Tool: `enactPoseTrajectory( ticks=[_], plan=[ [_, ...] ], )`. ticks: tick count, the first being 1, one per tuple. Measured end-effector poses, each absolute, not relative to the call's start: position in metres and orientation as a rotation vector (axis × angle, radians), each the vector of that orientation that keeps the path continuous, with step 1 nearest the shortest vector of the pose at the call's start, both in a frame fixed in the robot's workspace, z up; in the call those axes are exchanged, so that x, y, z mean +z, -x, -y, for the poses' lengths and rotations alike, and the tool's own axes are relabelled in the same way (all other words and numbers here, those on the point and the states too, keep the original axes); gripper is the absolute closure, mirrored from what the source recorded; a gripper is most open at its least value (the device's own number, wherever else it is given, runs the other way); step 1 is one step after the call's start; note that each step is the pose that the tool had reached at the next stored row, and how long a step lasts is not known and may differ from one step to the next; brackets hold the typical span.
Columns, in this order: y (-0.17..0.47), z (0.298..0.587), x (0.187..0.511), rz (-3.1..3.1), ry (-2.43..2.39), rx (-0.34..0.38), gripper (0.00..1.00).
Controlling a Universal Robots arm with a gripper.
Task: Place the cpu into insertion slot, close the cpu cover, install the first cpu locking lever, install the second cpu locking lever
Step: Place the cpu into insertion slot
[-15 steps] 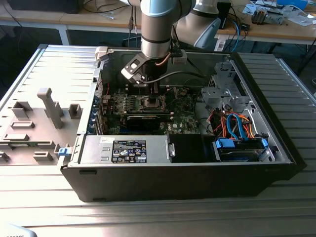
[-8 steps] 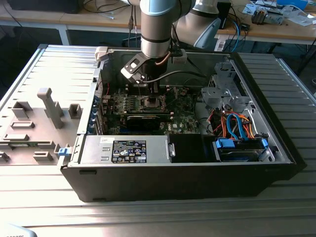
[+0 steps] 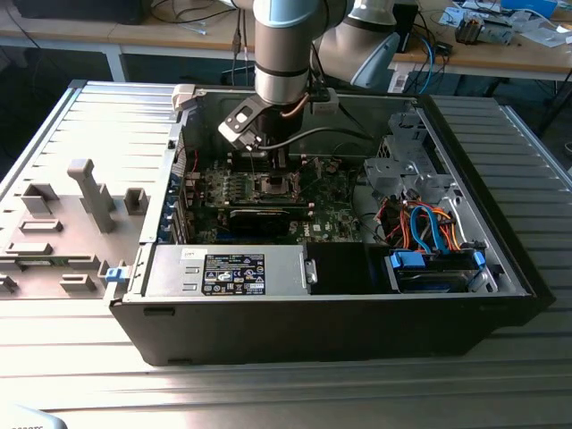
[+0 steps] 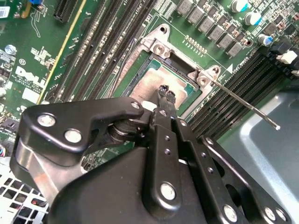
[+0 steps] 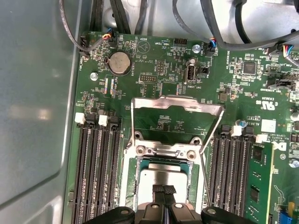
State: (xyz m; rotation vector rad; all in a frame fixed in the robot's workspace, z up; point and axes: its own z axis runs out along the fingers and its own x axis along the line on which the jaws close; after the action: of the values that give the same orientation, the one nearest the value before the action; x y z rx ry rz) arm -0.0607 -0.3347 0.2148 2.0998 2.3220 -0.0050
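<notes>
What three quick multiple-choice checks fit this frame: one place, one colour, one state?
1. Where is the chip relative to the socket? A seated in it; B lying beside it; C propped against its rim.
2. What colour is the circuit board? A blue; B green; C red.
3. How does the cover stand? A flat over the chip; B latched shut; C swung up, open.
Answers: 1 A, its silvery top sits inside the socket's metal rim. 2 B, green shows all round the socket. 3 C, the frame plate stands raised clear of the chip in the first wrist view.
</notes>
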Motion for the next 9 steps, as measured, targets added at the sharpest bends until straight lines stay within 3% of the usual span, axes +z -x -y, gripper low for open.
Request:
enactPoseTrajectory(
  ticks=[9],
  plan=[
    [0.061,0.335,0.227,-2.322,-2.1,-0.005,0.89]
  ],
)
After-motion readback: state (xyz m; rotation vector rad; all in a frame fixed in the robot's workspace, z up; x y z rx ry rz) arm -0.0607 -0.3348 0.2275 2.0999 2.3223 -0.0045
